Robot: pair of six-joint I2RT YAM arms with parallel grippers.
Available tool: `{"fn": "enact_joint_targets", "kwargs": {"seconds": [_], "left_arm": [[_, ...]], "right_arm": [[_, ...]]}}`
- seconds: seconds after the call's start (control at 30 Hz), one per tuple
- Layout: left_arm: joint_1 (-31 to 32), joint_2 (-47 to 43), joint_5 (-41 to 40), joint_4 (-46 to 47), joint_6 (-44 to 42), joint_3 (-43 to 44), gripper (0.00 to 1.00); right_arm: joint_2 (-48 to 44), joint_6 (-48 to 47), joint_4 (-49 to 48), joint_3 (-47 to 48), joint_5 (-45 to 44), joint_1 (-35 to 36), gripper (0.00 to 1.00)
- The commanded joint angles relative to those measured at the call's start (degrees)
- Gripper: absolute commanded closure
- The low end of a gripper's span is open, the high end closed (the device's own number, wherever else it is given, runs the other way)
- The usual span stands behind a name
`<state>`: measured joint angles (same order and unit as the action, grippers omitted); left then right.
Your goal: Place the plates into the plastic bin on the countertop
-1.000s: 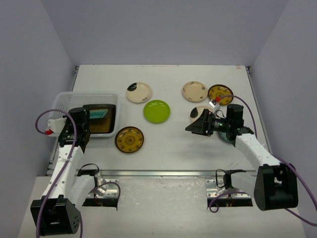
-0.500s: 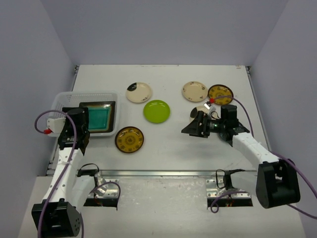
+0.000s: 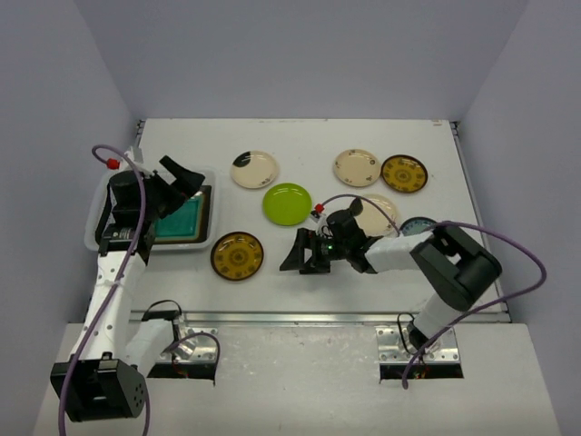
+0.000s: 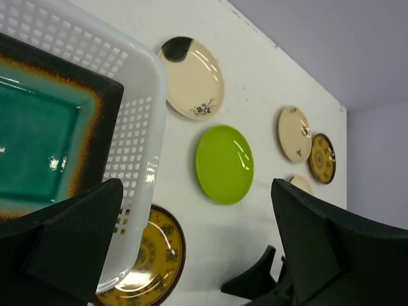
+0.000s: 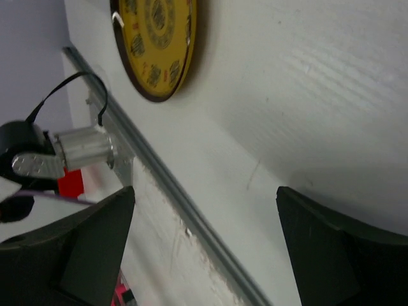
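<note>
Teal square plate (image 3: pixel 180 221) in plastic bin (image 4: pixel 137 134) (left); round plates (image 3: pixel 237 256), e.g. lime-green plate (image 3: pixel 287 203), remain on countertop (image 3: pixel 300 136). Left gripper (image 4: pixel 194 210) and right gripper (image 5: pixel 205 197): fingers apart, empty.

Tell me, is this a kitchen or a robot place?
Probably a robot test lab, not a kitchen: a left arm and right arm mounted at a countertop, bare grey walls around it, plates set out beside a plastic bin.

Plain pale lilac walls (image 3: pixel 290 54) at the back and both sides; silver metal mounting plates (image 3: pixel 201 338) bolted onto a white front ledge (image 3: pixel 300 391).
</note>
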<state>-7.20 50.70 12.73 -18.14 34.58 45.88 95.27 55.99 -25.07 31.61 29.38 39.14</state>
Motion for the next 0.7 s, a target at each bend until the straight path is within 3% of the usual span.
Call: {"fn": "enact_joint_targets", "kwargs": {"seconds": [0.0,0.17,0.33,0.43,0.53,0.6,0.67], "left_arm": [[-0.1,-6.7,8.7,-3.6,-10.3,-2.0,0.0],[2.1,-14.9,7.3,-2.5,-10.5,-7.7,0.0],[3.6,-16.2,5.6,-3.3,-10.8,-7.4,0.0],[3.8,-15.8,5.7,-3.0,-10.6,-7.8,0.0],[3.9,-15.7,6.0,-2.7,-10.7,-7.8,0.0],[3.9,-15.3,6.4,-2.6,-10.9,-7.8,0.0],[4.3,-15.1,6.7,-2.6,-11.0,-7.8,0.0]], "right_arm": [[8.8,8.2,-13.9,4.1,-11.5,4.1,0.21],[18.7,11.1,-18.0,8.8,-14.5,5.6,0.36],[25.9,13.9,-20.5,12.2,-15.9,6.5,0.57],[27.7,15.2,-22.2,12.5,-16.7,6.7,0.71],[28.3,15.8,-23.2,13.2,-16.7,6.8,0.77],[27.6,16.0,-23.4,13.1,-16.2,6.8,0.93],[25.7,16.1,-23.5,11.8,-16.7,6.8,1.0]]}}
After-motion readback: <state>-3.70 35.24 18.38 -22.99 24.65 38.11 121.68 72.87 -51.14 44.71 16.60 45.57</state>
